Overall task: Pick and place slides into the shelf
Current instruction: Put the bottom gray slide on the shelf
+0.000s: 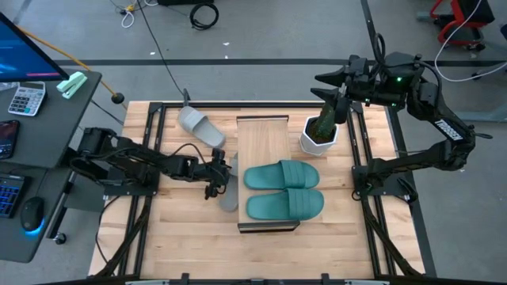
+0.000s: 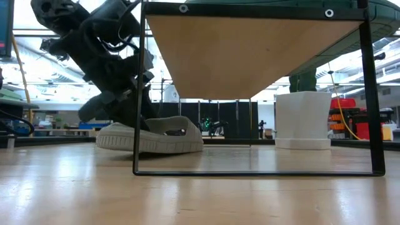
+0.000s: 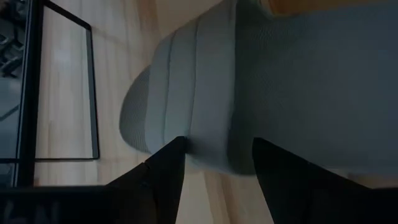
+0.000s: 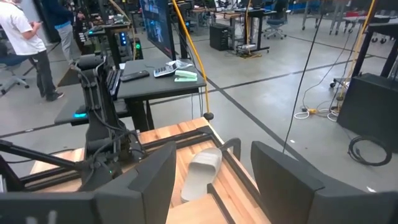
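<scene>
— Where's the light grey rubbery slide (image 1: 229,187)?

— On the bench (image 1: 182,237), just left of the plank-topped shelf (image 1: 264,141) carrying two teal slides (image 1: 283,189). My left claw (image 1: 218,179) straddles it, fingers spread.

— Risk?

— Pinching only the soft edge; I judge it could slip out on lifting. My right claw (image 1: 337,87) waits spread above the white pot (image 1: 318,137).

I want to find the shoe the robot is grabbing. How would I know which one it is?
Look at the long wooden shelf in the middle of the table. On its left side, the left gripper sits over a light grey slide lying on the tabletop beside the shelf. The two teal slides rest on top of the shelf, and the other grey slide lies farther back, untouched.
</scene>
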